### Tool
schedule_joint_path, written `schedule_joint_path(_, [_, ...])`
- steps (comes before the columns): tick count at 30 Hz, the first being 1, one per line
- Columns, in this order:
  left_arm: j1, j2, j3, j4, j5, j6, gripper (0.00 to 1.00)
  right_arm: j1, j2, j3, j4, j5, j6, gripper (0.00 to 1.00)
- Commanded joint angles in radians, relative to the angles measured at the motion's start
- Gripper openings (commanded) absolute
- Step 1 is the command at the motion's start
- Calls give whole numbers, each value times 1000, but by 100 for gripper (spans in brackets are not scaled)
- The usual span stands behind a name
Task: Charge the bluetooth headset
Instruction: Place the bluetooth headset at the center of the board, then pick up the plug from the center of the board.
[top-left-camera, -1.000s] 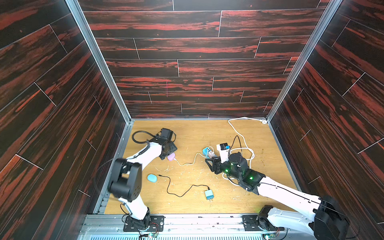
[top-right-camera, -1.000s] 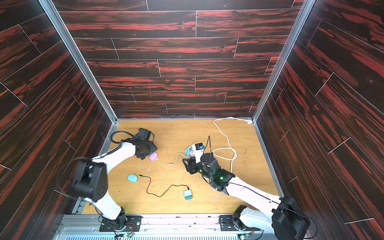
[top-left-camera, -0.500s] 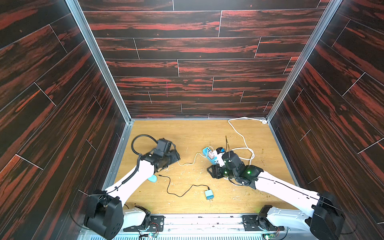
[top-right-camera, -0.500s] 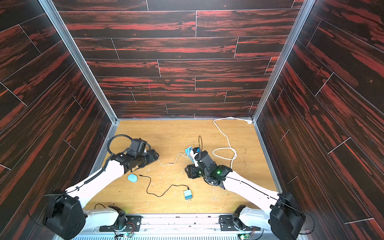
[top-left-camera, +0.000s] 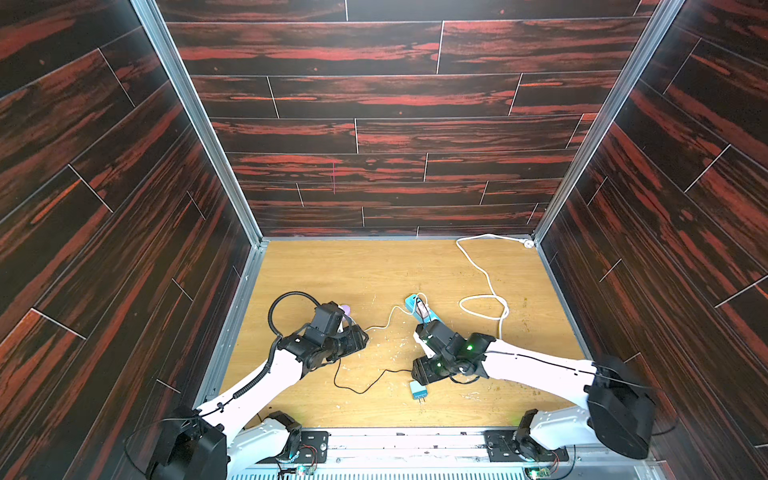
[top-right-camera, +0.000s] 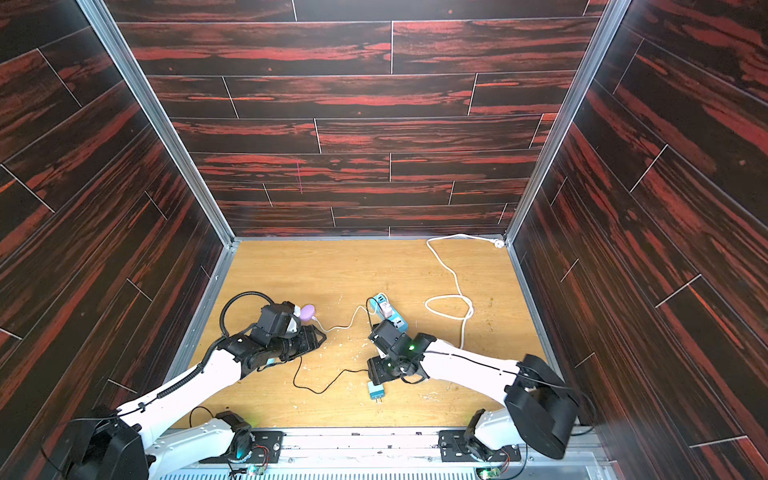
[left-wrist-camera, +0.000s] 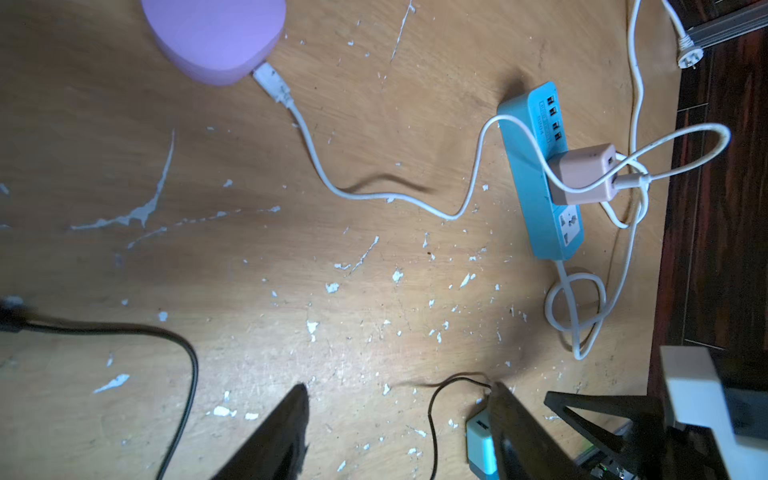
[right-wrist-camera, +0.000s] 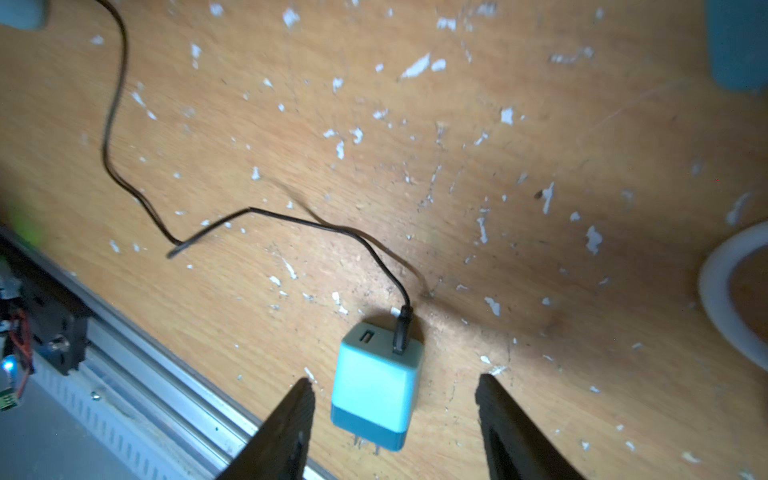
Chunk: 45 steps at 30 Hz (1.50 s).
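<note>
Our left gripper (left-wrist-camera: 399, 415) hangs with jaws apart, empty. In a top view the purple headset case (top-right-camera: 307, 311) lies at about its twelve o'clock, and the white cable (left-wrist-camera: 374, 193) runs toward three o'clock to the pink adapter (left-wrist-camera: 582, 174) on the blue power strip (left-wrist-camera: 536, 199). Our right gripper (right-wrist-camera: 392, 395) straddles the teal charger (right-wrist-camera: 374, 374) — jaws spread, not touching it.

Floor (top-left-camera: 365, 270) between the power strip (left-wrist-camera: 536, 187) and the back wall (top-left-camera: 374, 166): bare, passable. Robot-side of the power strip: white cable (left-wrist-camera: 365, 194) and black cable (left-wrist-camera: 193, 370) trail across, with the teal charger (right-wrist-camera: 376, 395) lying farther out. To the robot's right of it: looped white cord (right-wrist-camera: 712, 291).
</note>
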Motion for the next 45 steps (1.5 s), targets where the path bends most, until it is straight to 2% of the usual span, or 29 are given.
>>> schedule_joint_path(1, [-5,0,-15,18,8,-12,70,19,29,39,-45,-21,16,65])
schedule_joint_path(10, [-13,26,-28,49,5,-28,70,77,108,61,-58,-6,46,65])
schedule_joint_path(24, [-16,13,-54,65,0,-55,70,83,185,74,-31,39,72,60])
schedule_joint_path(28, [-17,13,-57,70,0,-61,70,82,191,67,-14,37,75,53])
schedule_joint_path(33, [-22,15,-42,56,-19,-55,70,83,164,60,6,47,78,37])
schedule_joint_path(40, [-41,-20,-6,65,-25,-48,68,33,73,71,41,42,75,33])
schedule_joint_path(45, [-86,-60,18,87,-27,-36,65,-43,3,74,111,-26,90,29])
